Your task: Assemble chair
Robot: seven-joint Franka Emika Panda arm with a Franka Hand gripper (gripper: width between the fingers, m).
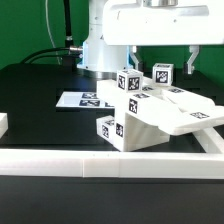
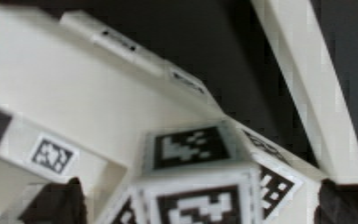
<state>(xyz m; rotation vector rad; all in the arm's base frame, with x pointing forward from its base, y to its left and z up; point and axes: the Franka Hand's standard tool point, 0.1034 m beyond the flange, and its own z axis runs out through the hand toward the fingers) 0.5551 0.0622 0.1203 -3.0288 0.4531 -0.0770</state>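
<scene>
Black tabletop fills the scene, backed by a green curtain and closed off nearest the camera by a long low white border wall [image 1: 100, 163] running across the front.

Just behind that wall sits the chair [image 1: 150, 110], a partly built cluster of glossy white blocks with square tags. It leans rather than standing square: a tagged block [image 1: 110, 128] rests on the table toward the exterior view's left, and flat slabs fan out toward the exterior view's right, one reaching close to the wall's corner.

Behind the chair, the marker board [image 1: 80, 100] lies flat on the table.

Above and slightly behind the cluster hangs the gripper [image 1: 163, 57], its fingers spread wide and holding nothing. The chair lies straight below it, long axis running left to right in the exterior view; the wrist view looks down on tagged faces [image 2: 194, 145] close beneath. My judgement: any coming grasp means a descent onto the upper tagged pieces.
</scene>
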